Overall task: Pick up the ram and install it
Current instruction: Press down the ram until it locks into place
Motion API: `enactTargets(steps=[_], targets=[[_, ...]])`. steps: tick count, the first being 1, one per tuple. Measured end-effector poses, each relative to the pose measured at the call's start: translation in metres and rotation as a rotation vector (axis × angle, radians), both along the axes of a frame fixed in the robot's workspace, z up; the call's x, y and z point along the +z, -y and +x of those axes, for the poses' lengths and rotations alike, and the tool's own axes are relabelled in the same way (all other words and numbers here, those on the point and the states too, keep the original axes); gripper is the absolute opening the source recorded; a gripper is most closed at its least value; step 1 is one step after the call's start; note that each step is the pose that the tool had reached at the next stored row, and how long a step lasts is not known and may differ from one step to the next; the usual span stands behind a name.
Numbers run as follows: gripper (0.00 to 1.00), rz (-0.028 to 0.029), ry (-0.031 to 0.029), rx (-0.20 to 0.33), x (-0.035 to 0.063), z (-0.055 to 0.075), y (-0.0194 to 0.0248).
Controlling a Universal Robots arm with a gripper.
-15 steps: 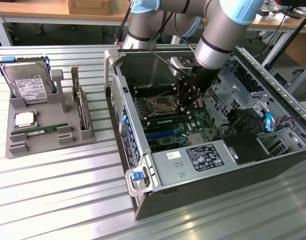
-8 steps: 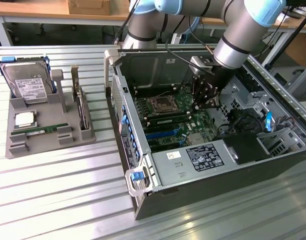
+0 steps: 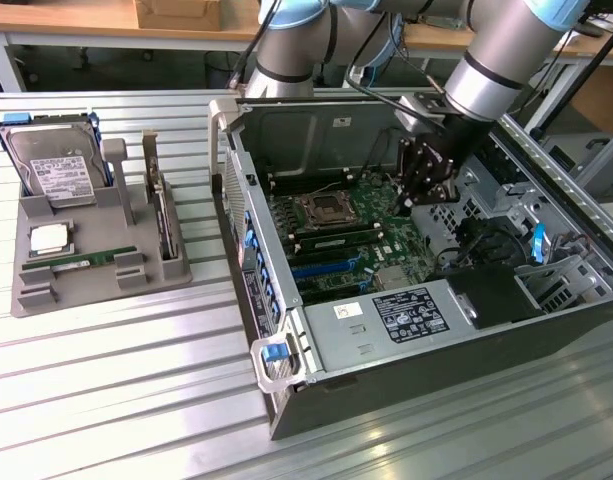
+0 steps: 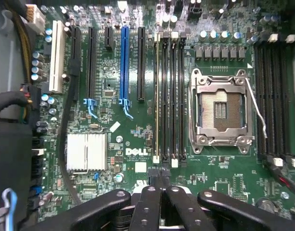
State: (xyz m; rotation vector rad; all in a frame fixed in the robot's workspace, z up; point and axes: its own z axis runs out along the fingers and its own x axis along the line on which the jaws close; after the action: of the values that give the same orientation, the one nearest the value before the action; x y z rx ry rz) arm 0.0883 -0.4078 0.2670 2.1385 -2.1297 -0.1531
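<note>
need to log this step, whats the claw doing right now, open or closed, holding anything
Claw: closed, over the motherboard inside the computer case. Nothing sits between its fingertips.

Arm (image 3: 496, 50) cut off by the exterior view's top edge; base hidden behind the computer case (image 3: 286, 420). Case's right end cut off by the exterior view's right edge. Hard drive (image 3: 54, 165) label print too small to read. Card (image 3: 164, 215) standing in the grey tray (image 3: 26, 300) seen edge-on; face hidden. Gripper (image 4: 157, 185) fingers cut off by the wrist view's edge; tips pressed together over the motherboard (image 4: 137, 144). They pinch nothing.
</note>
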Motion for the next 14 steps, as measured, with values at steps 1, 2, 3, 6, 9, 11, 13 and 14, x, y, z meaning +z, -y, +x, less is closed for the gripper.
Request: enactTargets(steps=[1, 2, 3, 6, 9, 11, 13, 14], targets=[[0.11, 0.0, 0.0, 0.0, 0.0095, 0.0, 0.0], [0.11, 0.0, 0.0, 0.0, 0.0174, 0.0, 0.0], [0.11, -0.0002, 0.0, 0.0, 0.0201, 0.0, 0.0], [0.11, 0.0, 0.0, 0.0, 0.0208, 0.0, 0.0], [0.11, 0.0, 0.0, 0.0, 0.0208, 0.0, 0.0], [0.11, 0.0, 0.0005, 0.0, 0.0207, 0.0, 0.0], [0.11, -0.0005, 0.022, 0.0, 0.0206, 0.0, 0.0], [0.11, -0.0006, 0.035, 0.0, 0.0204, 0.0, 0.0]])
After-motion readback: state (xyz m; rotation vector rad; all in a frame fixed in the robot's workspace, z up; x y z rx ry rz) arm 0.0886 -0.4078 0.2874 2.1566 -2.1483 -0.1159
